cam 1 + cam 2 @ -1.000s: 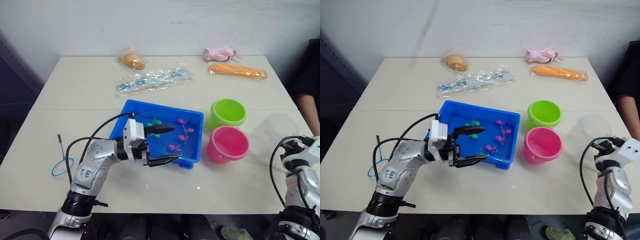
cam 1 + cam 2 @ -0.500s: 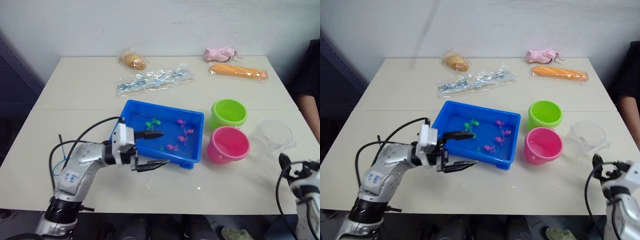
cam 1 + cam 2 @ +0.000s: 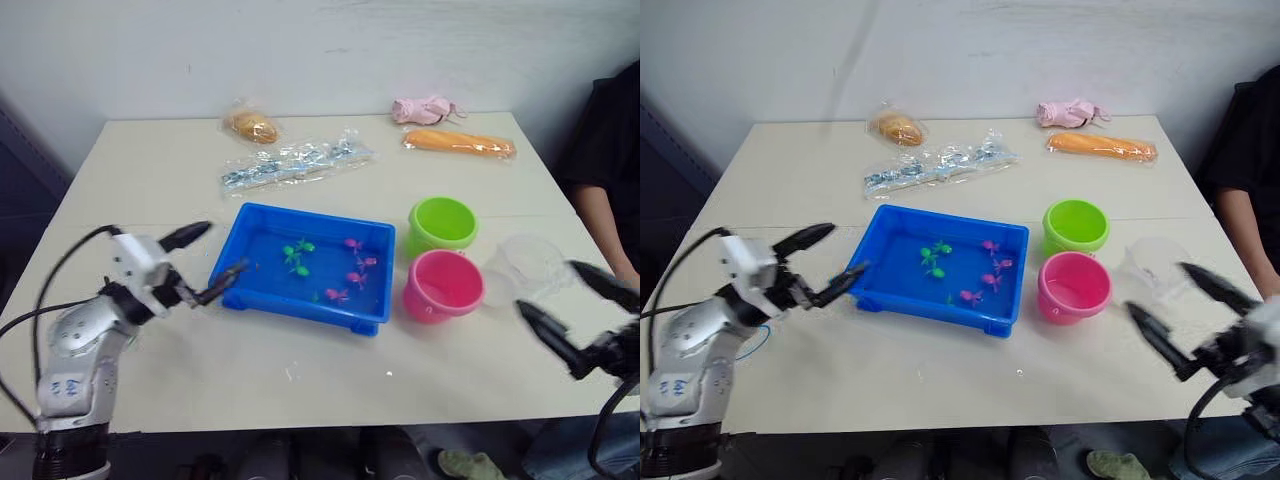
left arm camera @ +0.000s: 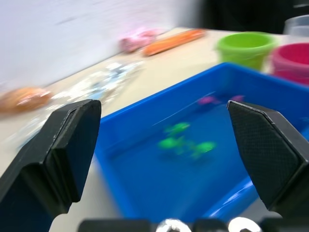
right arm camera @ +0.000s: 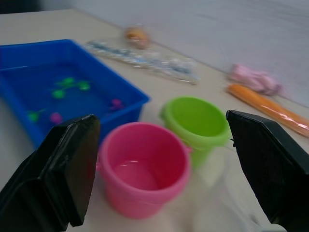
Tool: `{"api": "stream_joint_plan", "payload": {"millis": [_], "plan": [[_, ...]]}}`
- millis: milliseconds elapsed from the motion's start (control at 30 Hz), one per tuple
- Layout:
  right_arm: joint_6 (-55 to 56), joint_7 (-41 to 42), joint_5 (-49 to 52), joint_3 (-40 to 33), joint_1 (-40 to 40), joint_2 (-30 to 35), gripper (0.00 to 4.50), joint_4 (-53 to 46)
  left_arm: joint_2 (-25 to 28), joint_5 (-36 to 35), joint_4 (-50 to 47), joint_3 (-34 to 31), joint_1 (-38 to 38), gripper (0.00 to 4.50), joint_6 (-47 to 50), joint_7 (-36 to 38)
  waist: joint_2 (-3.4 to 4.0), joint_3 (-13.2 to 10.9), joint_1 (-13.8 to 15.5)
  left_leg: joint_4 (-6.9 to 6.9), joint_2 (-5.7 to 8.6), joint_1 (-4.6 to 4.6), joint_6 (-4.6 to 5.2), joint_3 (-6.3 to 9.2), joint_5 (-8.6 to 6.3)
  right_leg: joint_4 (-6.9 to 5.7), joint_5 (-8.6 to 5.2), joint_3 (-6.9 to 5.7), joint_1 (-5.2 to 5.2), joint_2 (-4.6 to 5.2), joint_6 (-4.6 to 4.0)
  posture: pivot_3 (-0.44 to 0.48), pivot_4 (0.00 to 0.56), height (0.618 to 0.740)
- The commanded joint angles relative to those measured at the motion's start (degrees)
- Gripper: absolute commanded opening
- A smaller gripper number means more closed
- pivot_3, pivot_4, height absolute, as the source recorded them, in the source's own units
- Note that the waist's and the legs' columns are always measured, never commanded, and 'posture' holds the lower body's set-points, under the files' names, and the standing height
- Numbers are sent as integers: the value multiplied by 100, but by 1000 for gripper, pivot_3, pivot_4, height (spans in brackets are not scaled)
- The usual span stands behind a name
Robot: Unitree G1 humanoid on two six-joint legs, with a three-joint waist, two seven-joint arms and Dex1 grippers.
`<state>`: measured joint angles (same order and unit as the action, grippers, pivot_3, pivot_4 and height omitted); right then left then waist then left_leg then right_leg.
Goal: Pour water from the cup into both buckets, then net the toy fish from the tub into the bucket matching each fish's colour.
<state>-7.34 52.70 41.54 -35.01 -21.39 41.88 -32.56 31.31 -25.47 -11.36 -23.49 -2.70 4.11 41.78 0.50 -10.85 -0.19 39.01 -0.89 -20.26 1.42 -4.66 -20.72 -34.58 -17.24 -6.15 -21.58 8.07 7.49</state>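
Note:
The blue tub lies mid-table with water in it, and green toy fish and pink toy fish. Right of it stand the lime green bucket and the pink bucket, which holds a little water. The clear cup stands upright just right of the pink bucket. My right gripper is open, hovering beside the cup and apart from it. My left gripper is open and empty at the tub's left edge. The net's blue hoop peeks out behind my left arm.
Along the far edge of the table lie a bagged bun, a clear packet, an orange packet and a pink bundle. A person in black sits at the table's right side.
My right gripper let go of the cup, dropped away, and now has risen open beside it. My left gripper moved left from the tub's front edge. The camera shifted a little.

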Motion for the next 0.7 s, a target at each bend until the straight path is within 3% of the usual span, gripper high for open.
{"api": "stream_joint_plan", "payload": {"millis": [33, 233, 400, 533, 700], "plan": [[331, 814, -105, 833, 769, 209, 4441, 253, 17, -40, 301, -1042, 604, 4500, -195, -447, -11, -4, -15, 1, 0, 2, 4, -6, -3, -4, 2, 0, 0, 6, 0, 0, 150, 740], [641, 1287, -554, 2070, 1823, -60, 4441, 894, -265, -11, 429, -2378, 1957, 4500, -189, -1238, -40, -10, 40, 9, 5, -12, 12, 6, -17, 14, 2, -21, 1, 38, -1, 0, 150, 740], [775, 1498, -711, 2414, 1955, -137, 4441, 1010, -646, -223, 767, -3410, 3046, 4500, -199, -1600, -65, 2, 28, 11, 6, -16, 16, 7, -44, 43, 2, -24, 8, 51, 0, 0, 150, 740], [870, 1626, -743, 2515, 1971, -141, 4441, 1049, -962, -399, 1010, -3700, 3676, 4500, -144, -1599, -68, 3, 38, 11, 2, -16, 15, 4, -55, 74, 2, -44, 8, 55, 0, 0, 150, 740], [813, 1882, -400, 2517, 2001, -182, 4441, 943, -1021, -644, 419, -3504, 3820, 4500, 420, -1822, -89, 15, 126, 11, -9, -14, -22, 8, -80, 70, 2, -13, 4, 61, -10, 0, 150, 740]]}}
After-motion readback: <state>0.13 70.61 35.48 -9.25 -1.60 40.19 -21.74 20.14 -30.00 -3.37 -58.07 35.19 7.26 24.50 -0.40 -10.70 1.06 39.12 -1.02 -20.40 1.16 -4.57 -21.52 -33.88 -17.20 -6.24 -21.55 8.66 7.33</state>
